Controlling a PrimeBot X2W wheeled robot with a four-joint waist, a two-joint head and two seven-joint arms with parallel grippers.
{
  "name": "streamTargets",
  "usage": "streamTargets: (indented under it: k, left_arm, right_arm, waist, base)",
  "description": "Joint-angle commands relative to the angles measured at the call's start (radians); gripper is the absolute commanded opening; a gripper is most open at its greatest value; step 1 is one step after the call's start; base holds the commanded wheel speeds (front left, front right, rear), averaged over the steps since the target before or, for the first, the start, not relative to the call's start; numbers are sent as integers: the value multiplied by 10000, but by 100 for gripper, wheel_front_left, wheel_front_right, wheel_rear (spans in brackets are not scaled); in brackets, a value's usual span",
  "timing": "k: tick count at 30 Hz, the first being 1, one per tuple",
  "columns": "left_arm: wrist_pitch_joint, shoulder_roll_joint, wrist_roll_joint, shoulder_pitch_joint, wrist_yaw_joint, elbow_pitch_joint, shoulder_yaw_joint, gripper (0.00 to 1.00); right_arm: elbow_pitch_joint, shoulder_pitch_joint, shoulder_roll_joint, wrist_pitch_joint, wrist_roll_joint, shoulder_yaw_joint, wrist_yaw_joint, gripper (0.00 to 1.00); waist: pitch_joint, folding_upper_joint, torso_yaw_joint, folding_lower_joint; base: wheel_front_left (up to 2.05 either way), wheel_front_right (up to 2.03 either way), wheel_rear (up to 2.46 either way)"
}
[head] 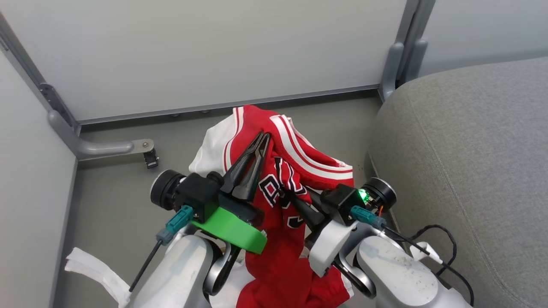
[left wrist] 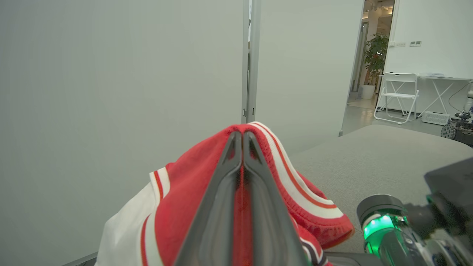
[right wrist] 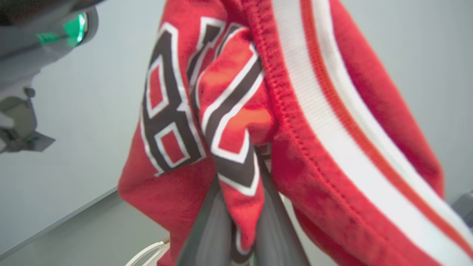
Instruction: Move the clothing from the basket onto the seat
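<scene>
Clothing (head: 308, 162) between left gripper (head: 263, 137) and right gripper (head: 286, 193), seat (head: 471, 171) at right, partition (head: 214, 51) behind

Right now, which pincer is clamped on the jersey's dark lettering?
The right pincer: it pinches a lettered fold of the jersey; the left pincer grips near the striped trim higher up.

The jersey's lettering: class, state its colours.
Black lettering with white outlines on the red jersey; clearest in the right wrist view.
</scene>
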Motion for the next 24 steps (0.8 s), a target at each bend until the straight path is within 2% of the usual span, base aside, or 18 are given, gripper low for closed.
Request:
streamTargets:
  k: [1, 16, 19, 24]
  left_arm:
    - [1, 25, 150, 114, 5, 45, 30, 100]
    - [1, 175, 445, 508, 7, 418, 286, 100]
    - [1, 123, 468, 562, 5, 455, 216, 100]
    - [1, 128, 357, 302, 5, 595, -280, 100]
  right_arm:
    - [-72, 233, -41, -6, -107, -172, -12, 0]
    - [-1475, 1273, -277, -14, -933, -1551, -12, 0]
    - [-1724, 1490, -427, -14, -1009, -1931, -12, 0]
    - [-2220, 1959, -668, -14, -1339, -2692, -12, 0]
  waist:
    - [70, -1, -464, 0]
    - [664, -1, -4541, 0]
    - [759, -1, -5041, 0]
    - [981, -1, -5196, 0]
  base:
    - [0, 0, 0]
    - [0, 0, 0]
    - [0, 0, 0]
    - [0, 0, 0]
